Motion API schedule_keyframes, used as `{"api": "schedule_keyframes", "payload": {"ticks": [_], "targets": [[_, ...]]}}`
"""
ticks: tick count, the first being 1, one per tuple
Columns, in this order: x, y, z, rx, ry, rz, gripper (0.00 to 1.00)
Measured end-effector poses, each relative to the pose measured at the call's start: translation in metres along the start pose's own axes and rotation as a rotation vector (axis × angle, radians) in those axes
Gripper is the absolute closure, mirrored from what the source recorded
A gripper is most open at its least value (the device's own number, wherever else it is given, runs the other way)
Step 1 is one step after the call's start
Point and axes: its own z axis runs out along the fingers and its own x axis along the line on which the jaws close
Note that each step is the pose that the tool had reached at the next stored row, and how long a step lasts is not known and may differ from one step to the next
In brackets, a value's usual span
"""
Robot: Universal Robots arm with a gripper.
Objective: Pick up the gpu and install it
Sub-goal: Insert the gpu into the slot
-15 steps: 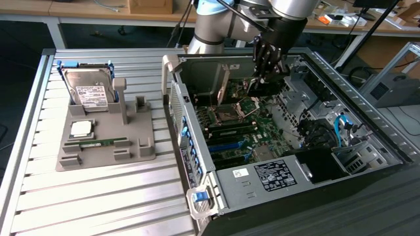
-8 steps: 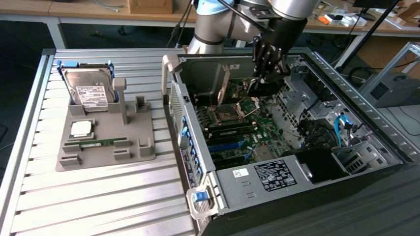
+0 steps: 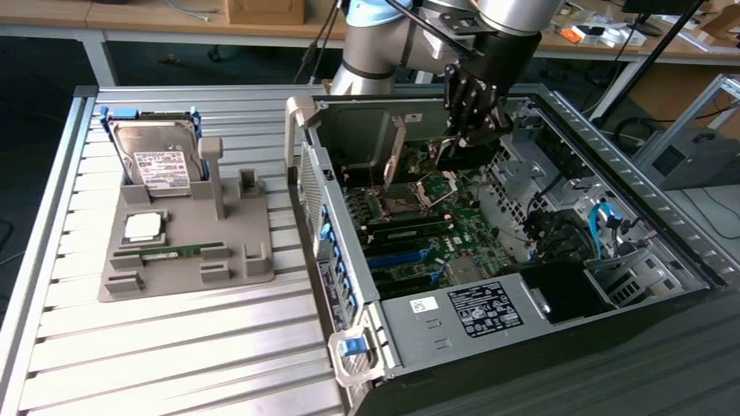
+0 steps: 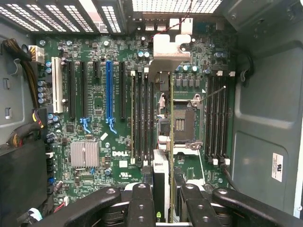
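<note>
- Table (image 3: 173, 347), edge at exterior view's left: grey tray (image 3: 185, 282) w/ hard drive (image 3: 156, 160) standing at its far end. A square chip (image 3: 144, 227) and a small green memory stick (image 3: 179, 252) lie nearer the front.
- Middle of table to its edge at exterior view's right: open computer case (image 3: 347, 260), side panel off, main board (image 3: 428, 230) exposed.
- Gripper (image 3: 472, 137) hangs inside the case over the board's far part. Its fingers (image 4: 142, 203) are clamped on the gpu (image 4: 161, 179), one on each flat face. The gpu is off the table, in the air, not seated in any slot.
- Wrist view: gpu seen edge-on, metal end bracket (image 4: 171, 49) at the end away from the fingers, over the processor socket area. Long blue slot (image 4: 109, 90) lies well apart, several slots over.
- Handling, my read: light, stiff, thin. Fragile, as the bare circuit parts shouldn't be squeezed or knocked. Faces look smooth, so the gpu could twist in the grip.
- Best hold, judged: across the flat faces, approx mid-length, near the edge opposite the plug-in side and clear of the bracket.
</note>
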Motion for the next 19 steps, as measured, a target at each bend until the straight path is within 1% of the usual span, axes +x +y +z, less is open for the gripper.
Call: {"api": "schedule_keyframes", "payload": {"ticks": [8, 19], "targets": [[0.001, 0.0000, 0.0002, 0.0000, 0.0000, 0.000, 0.73], [0.010, 0.0001, 0.0004, -0.0001, 0.0007, 0.000, 0.73]]}}
